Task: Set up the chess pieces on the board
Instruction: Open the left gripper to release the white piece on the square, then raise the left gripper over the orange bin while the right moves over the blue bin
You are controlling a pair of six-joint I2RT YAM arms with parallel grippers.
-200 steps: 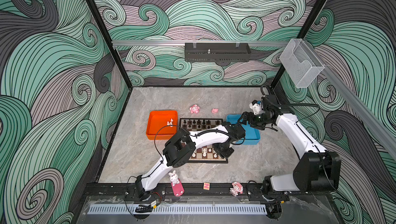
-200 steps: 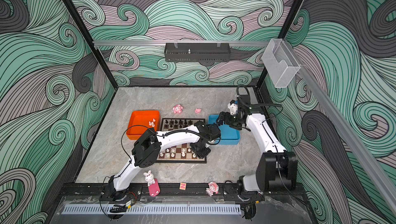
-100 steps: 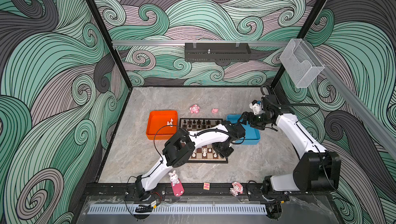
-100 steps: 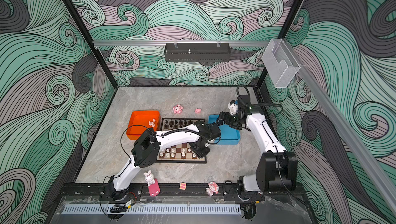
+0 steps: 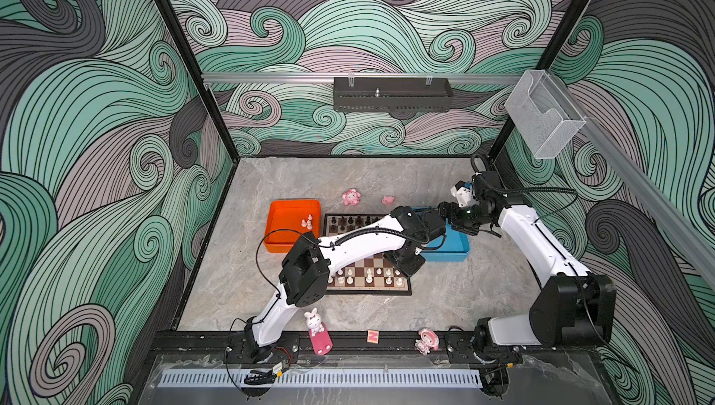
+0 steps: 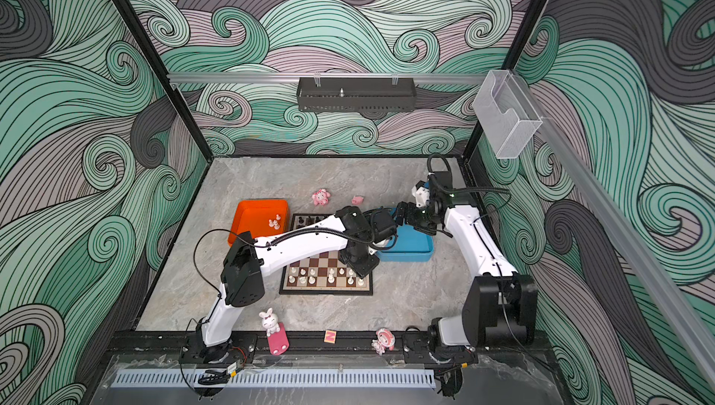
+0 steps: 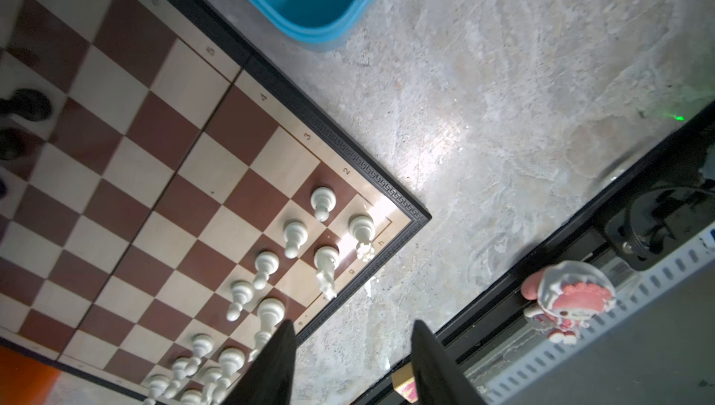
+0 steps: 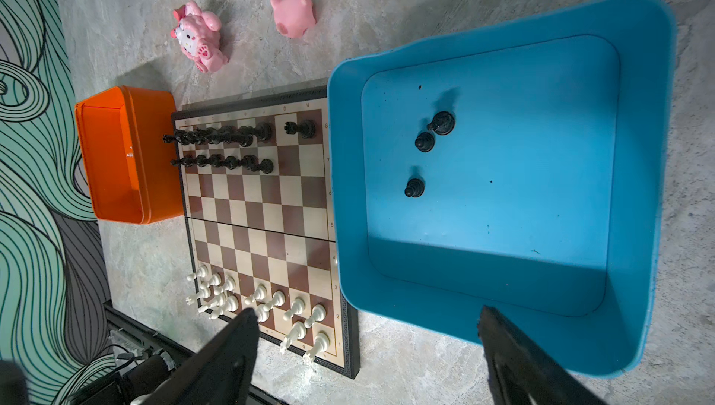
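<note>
The left pincer (image 7: 353, 325) has just spread its fingers. It now stands open with nothing between them, raised well above the near right corner of the board (image 7: 127, 198). I take that as a piece freshly let go. A white rook (image 7: 361, 229) stands upright on the corner square, below the pincer and clear of both fingers. The other white pieces (image 7: 296, 234) crowd the 2 near rows beside it.

Farther back, the black pieces (image 8: 228, 136) line the 2 far rows, with gaps toward the blue tray (image 8: 483, 260), so the setup looks unfinished. The right pincer (image 8: 366, 313) has hardly moved. It hangs wide open and empty above that tray, where 3 loose black men (image 8: 424, 141) stand on the floor, apart from its fingers. A few white men (image 5: 307, 223) wait in the orange tray (image 5: 294, 205).
</note>
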